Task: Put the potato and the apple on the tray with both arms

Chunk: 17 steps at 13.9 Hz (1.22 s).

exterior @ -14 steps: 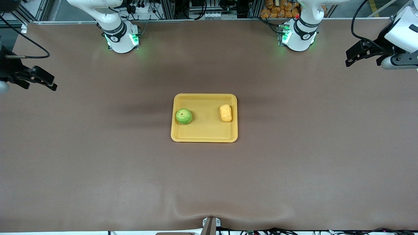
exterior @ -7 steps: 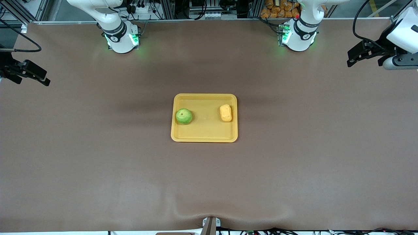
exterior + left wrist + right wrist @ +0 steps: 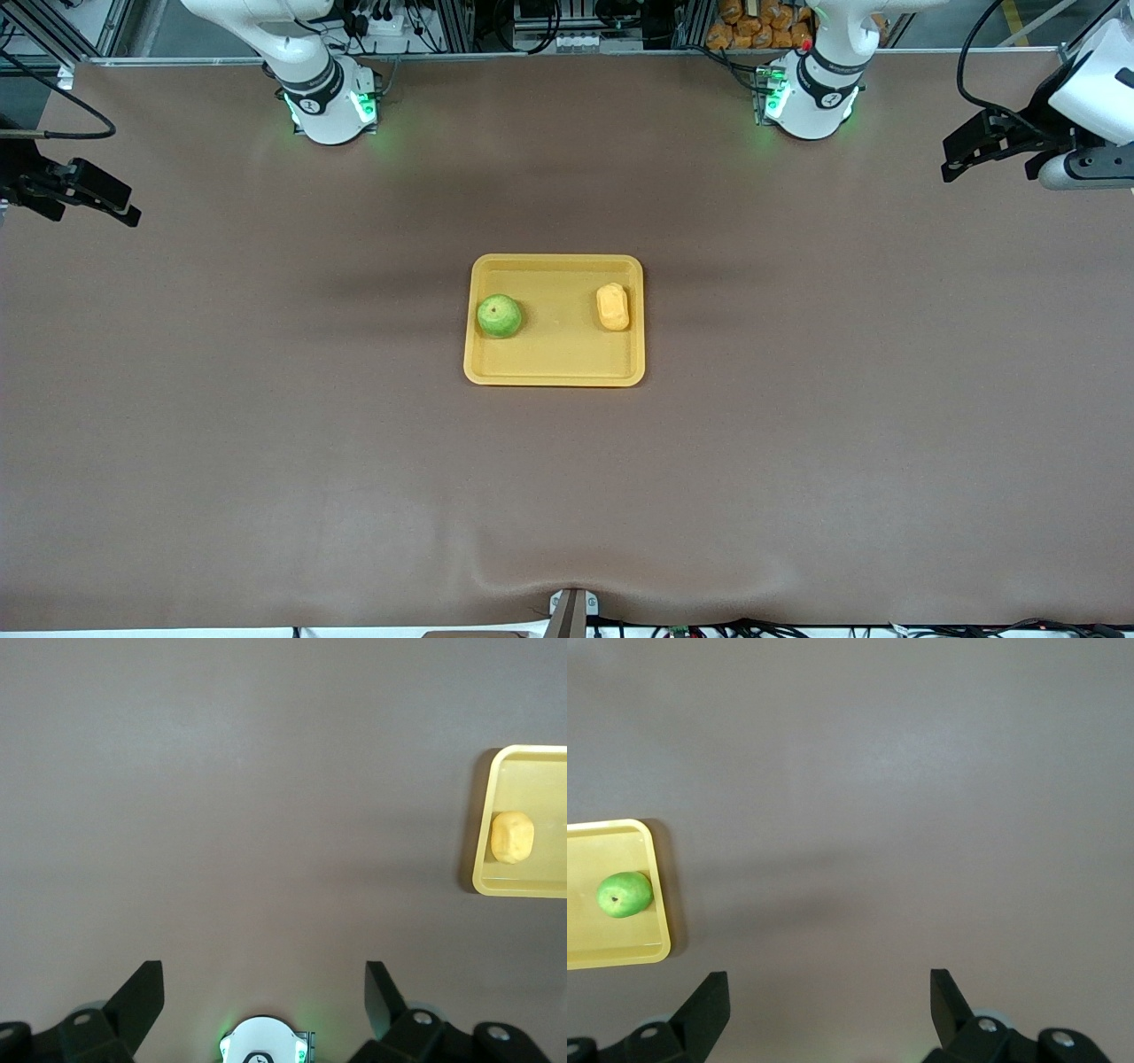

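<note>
The yellow tray (image 3: 558, 354) lies at the table's middle. The green apple (image 3: 499, 316) sits in it at the right arm's end, the yellow-orange potato (image 3: 613, 307) at the left arm's end. My left gripper (image 3: 950, 159) is open and empty, up in the air over the table's left-arm end. My right gripper (image 3: 124, 206) is open and empty over the right-arm end. The left wrist view shows its open gripper (image 3: 263, 979), the potato (image 3: 512, 837) and the tray's end (image 3: 523, 885). The right wrist view shows its open gripper (image 3: 829, 983), the apple (image 3: 625, 894) and the tray (image 3: 620, 952).
The two arm bases (image 3: 328, 102) (image 3: 811, 97) stand along the table edge farthest from the front camera. The brown table cover has a wrinkle (image 3: 567, 576) at the edge nearest that camera. Only the tray lies on the table.
My right gripper has drawn back toward the right-arm end of the table and toward the bases' edge. The left gripper shifted slightly. The apple, potato and tray have not moved.
</note>
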{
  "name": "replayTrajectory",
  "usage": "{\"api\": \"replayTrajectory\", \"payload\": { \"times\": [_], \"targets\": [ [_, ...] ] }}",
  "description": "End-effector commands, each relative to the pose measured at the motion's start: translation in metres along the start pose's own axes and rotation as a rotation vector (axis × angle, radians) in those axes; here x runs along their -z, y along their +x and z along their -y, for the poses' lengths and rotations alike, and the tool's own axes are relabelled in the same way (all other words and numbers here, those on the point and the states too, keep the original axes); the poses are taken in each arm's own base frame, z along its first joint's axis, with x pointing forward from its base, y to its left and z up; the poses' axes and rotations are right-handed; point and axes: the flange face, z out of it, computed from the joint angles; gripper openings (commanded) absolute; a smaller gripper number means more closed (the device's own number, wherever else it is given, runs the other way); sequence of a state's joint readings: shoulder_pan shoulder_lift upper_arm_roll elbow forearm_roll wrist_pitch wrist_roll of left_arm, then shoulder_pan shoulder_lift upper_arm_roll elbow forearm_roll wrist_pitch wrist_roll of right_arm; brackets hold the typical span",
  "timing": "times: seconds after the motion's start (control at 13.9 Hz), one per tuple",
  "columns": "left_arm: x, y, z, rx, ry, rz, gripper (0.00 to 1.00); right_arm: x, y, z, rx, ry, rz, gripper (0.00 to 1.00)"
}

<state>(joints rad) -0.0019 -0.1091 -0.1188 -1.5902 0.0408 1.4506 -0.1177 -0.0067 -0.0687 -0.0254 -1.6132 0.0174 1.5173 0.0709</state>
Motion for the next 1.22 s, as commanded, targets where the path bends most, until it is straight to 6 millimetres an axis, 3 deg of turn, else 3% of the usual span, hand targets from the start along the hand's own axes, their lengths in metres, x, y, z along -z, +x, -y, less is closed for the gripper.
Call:
{"api": "replayTrajectory", "payload": {
  "times": [0.0, 1.15],
  "targets": [
    [0.005, -0.003, -0.001, -0.017, -0.021, -0.011, 1.00, 0.002, 0.003, -0.002, -0.007, 0.001, 0.007, 1.00],
    [0.007, -0.001, -0.005, -0.019, -0.022, -0.014, 1.00, 0.013, 0.001, -0.004, -0.005, 0.003, 0.003, 1.00]
  ]
}}
